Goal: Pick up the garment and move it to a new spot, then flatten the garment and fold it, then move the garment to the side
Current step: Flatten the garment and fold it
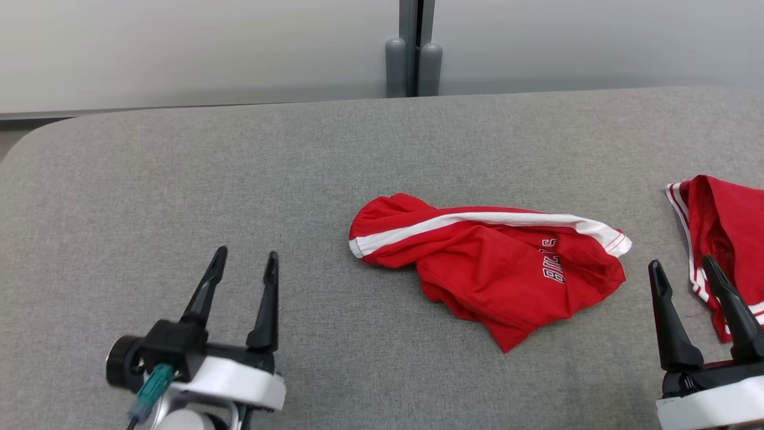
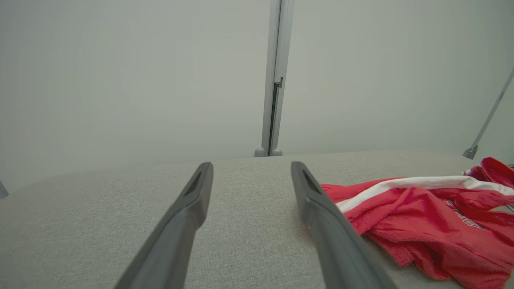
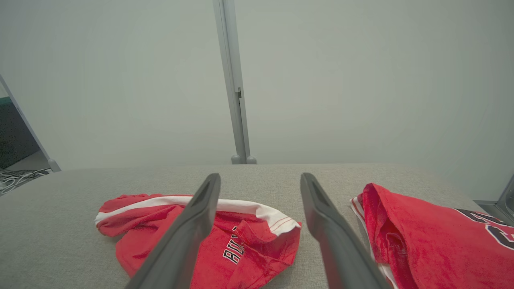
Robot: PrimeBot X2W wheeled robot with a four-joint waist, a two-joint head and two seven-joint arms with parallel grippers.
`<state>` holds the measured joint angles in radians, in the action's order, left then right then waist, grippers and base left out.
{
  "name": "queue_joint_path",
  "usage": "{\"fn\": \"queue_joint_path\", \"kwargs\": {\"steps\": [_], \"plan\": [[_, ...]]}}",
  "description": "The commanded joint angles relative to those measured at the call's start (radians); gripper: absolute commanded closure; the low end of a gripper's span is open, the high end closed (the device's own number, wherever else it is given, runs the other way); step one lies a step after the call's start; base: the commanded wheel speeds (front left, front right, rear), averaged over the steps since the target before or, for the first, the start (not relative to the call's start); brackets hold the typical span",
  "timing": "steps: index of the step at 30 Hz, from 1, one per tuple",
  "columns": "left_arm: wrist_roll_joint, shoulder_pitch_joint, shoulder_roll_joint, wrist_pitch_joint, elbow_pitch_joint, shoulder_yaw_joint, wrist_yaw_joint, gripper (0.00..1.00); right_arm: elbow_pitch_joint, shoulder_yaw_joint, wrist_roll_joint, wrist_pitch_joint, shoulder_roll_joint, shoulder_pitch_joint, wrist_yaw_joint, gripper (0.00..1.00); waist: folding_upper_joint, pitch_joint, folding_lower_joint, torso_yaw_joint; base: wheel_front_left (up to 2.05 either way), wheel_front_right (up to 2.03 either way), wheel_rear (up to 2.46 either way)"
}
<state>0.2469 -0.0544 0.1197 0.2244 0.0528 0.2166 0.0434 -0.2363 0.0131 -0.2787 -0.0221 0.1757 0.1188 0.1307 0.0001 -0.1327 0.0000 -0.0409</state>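
A crumpled red garment (image 1: 489, 263) with a white stripe and dark lettering lies bunched on the grey table, right of centre; the same garment (image 2: 425, 216) lies right of my left fingers, and in the right wrist view the garment (image 3: 225, 237) sits behind my right gripper's left finger. My left gripper (image 1: 245, 266) hovers open at the lower left, well clear of the cloth, and in its own view the left gripper (image 2: 251, 176) holds nothing. At the lower right my right gripper (image 1: 683, 269) stands open and empty, just right of the garment; from its wrist the right gripper (image 3: 261, 182) looks the same.
A second red garment (image 1: 725, 239) with white trim lies at the table's right edge, beside my right gripper; it is also the red garment (image 3: 433, 237) at the right in the right wrist view. The grey padded table (image 1: 239, 179) ends at a pale wall with a grey post (image 1: 413, 54).
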Motion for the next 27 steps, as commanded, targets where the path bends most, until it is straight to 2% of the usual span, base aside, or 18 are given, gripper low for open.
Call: {"fn": "queue_joint_path", "kwargs": {"steps": [1, 8, 13, 22, 23, 24, 25, 27], "plan": [[0.003, -0.044, -0.002, -0.013, 0.008, 0.016, -0.013, 0.0, -0.006, 0.0, 0.003, -0.007, -0.001, -0.007, 0.0, 0.0, -0.0001, -0.011, 0.0, 0.002, 0.0, 0.0, 0.0], [0.075, -0.211, -0.046, -0.113, 0.116, 0.107, -0.093, 0.0, -0.008, -0.011, -0.01, -0.01, -0.014, -0.038, 0.0, 0.0, -0.0001, -0.065, 0.0, 0.038, 0.0, 0.0, 0.0], [0.138, -0.287, -0.054, -0.2, 0.26, 0.13, -0.106, 0.0, 0.001, -0.014, -0.016, -0.003, -0.02, -0.051, 0.0, 0.0, -0.0001, -0.099, 0.0, 0.071, 0.0, 0.0, 0.0], [0.257, -0.411, -0.063, -0.254, 0.526, 0.137, -0.138, 0.0, 0.03, -0.009, -0.033, 0.017, -0.022, -0.065, 0.0, 0.0, -0.0001, -0.147, 0.0, 0.106, 0.0, 0.0, 0.0], [0.267, -0.422, -0.064, -0.25, 0.538, 0.137, -0.141, 0.23, 0.033, -0.008, -0.034, 0.018, -0.022, -0.068, 0.0, 0.0, -0.0001, -0.15, 0.0, 0.108, 0.0, 0.0, 0.0], [0.272, -0.432, -0.065, -0.249, 0.553, 0.142, -0.143, 0.95, 0.037, -0.007, -0.037, 0.019, -0.023, -0.07, 0.0, 0.0, -0.0001, -0.153, 0.0, 0.109, 0.0, 0.0, 0.0], [0.276, -0.438, -0.065, -0.244, 0.563, 0.145, -0.146, 1.0, 0.041, -0.005, -0.039, 0.02, -0.022, -0.072, 0.0, 0.0, -0.0001, -0.155, 0.0, 0.11, 0.0, 0.0, 0.0], [0.279, -0.449, -0.065, -0.233, 0.579, 0.154, -0.148, 1.0, 0.053, 0.003, -0.046, 0.013, -0.02, -0.072, 0.0, 0.0, -0.0001, -0.159, 0.0, 0.109, 0.0, 0.0, 0.0]]}}
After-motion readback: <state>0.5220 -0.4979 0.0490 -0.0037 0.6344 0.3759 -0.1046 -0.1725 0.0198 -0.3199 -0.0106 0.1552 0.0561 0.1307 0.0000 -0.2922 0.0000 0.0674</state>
